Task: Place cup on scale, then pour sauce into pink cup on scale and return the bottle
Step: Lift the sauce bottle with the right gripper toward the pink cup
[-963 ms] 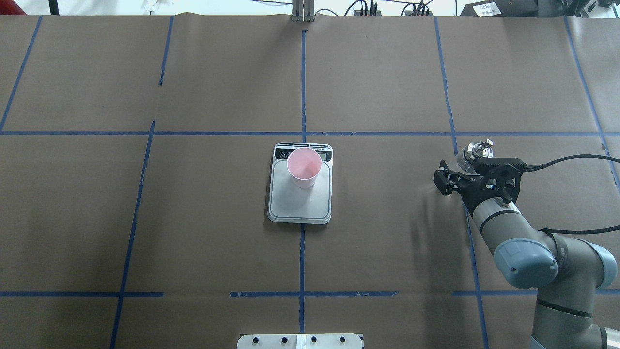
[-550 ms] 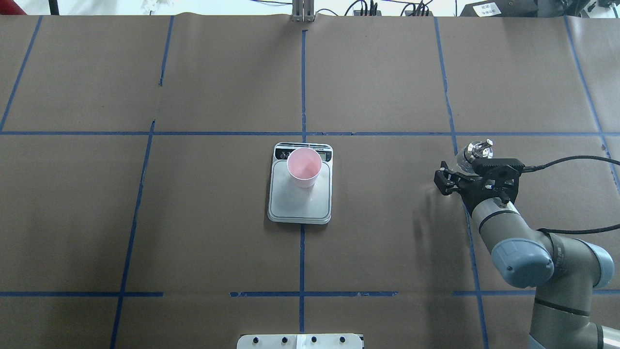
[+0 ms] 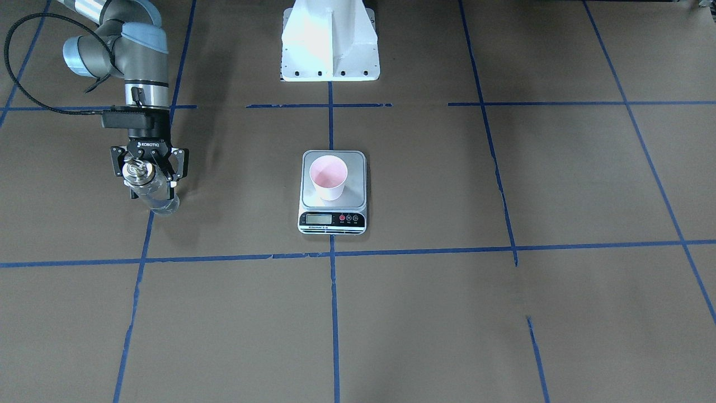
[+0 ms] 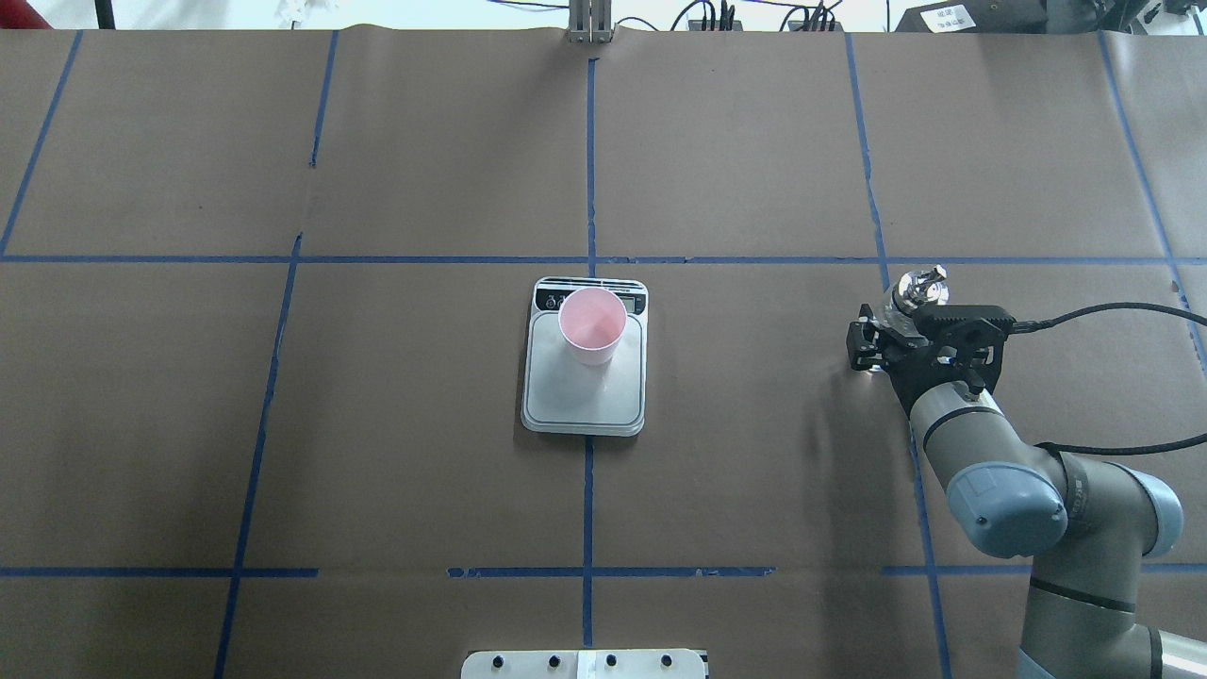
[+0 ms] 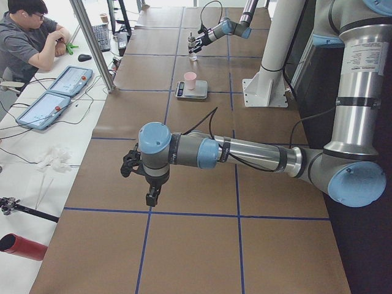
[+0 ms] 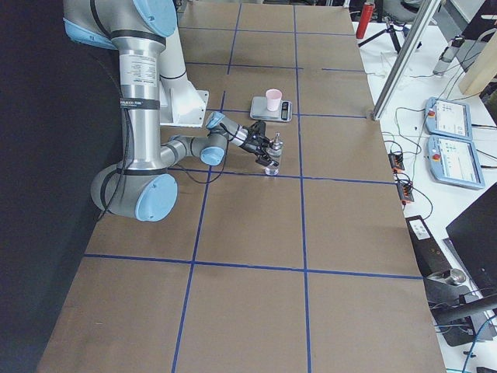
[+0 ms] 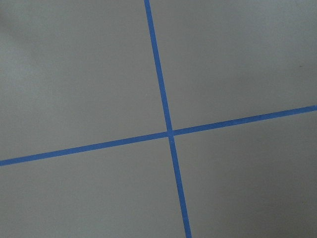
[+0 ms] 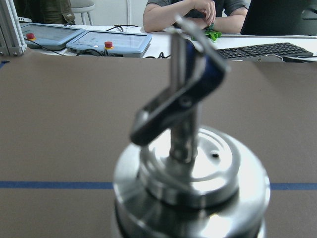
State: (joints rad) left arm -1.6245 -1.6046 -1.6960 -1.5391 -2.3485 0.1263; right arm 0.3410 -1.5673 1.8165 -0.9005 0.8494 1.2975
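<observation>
- Right gripper (image 3: 149, 174), in the front-facing view, is closing around the bottle (image 3: 159, 198), its fingers not yet clamped on the glass below the shiny cap (image 3: 136, 168). The bottle stands upright over a blue tape line (image 3: 134, 302), well apart from the scale (image 3: 353, 197).
- Also in that view, the cup (image 3: 329, 178) stands upright on the scale's steel plate, mouth up, pink inside showing.
- From overhead, the right arm comes in from the right edge. The right gripper covers most of the glass, and the cap shows just beyond it. The cup sits toward the display end of the plate.
- From the left end, the left gripper (image 5: 147, 184) hangs above the brown table (image 5: 202, 245), pointing down, far from the scale. It stands wide open.
- From the right end, the bottle's base is at the table surface or just above it. I cannot tell whether they touch.
- The left wrist camera sees only the table and two crossing tape lines.
- The right wrist camera is filled by the blurred cap and its thin spout (image 8: 185, 74). No fingers show.
</observation>
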